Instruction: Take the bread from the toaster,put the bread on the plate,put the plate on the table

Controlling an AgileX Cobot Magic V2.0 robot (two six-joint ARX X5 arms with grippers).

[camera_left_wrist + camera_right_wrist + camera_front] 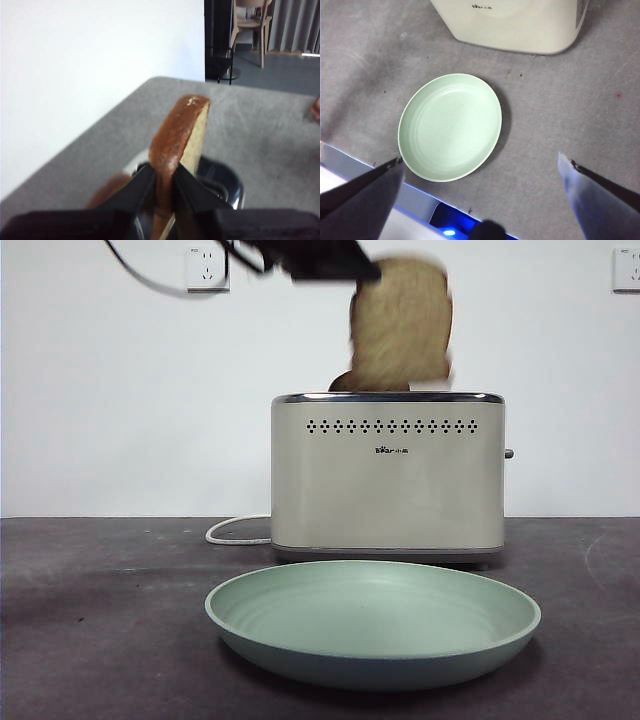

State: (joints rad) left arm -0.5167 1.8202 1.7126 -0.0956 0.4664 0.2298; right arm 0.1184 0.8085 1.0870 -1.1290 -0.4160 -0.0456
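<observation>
Your left hand (162, 185) is pinched tight on the bread (401, 325), holding the slice upright in the air right above the toaster (388, 480), clear of the chrome rim. A second slice (343, 383) pokes its domed top out of the slot just beside it. The plate (372, 625) sits bare on the worktop (100, 620) in front of the toaster, with open room on both sides. Your right hand (480, 175) hangs above the plate, spread wide, holding nothing.
</observation>
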